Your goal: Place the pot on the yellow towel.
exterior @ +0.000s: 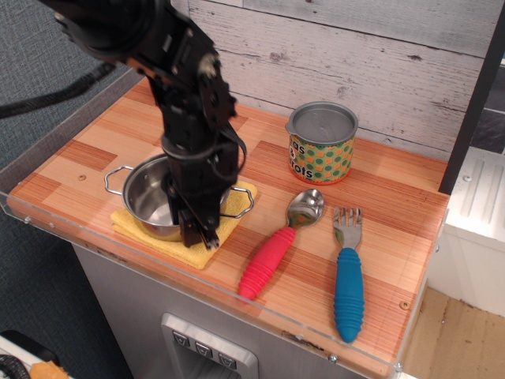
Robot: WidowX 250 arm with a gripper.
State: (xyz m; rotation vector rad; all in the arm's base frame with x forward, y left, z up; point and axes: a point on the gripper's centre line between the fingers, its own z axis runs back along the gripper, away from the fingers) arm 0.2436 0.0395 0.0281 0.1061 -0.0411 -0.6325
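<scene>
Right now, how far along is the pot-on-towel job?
Nearly done. The steel pot sits on the yellow towel, its left loop handle overhanging the cloth toward the wood. The gripper is down at the pot's right rim; whether its jaws grip that rim is hidden. What's left: release if gripping, then lift clear. The dotted can, spoon and fork lie untouched.

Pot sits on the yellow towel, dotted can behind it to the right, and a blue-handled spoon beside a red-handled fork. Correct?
Not quite: observation.image shows the colours swapped. The spoon has the red handle and the fork the blue. The pot on the yellow towel and the can are as stated.
</scene>
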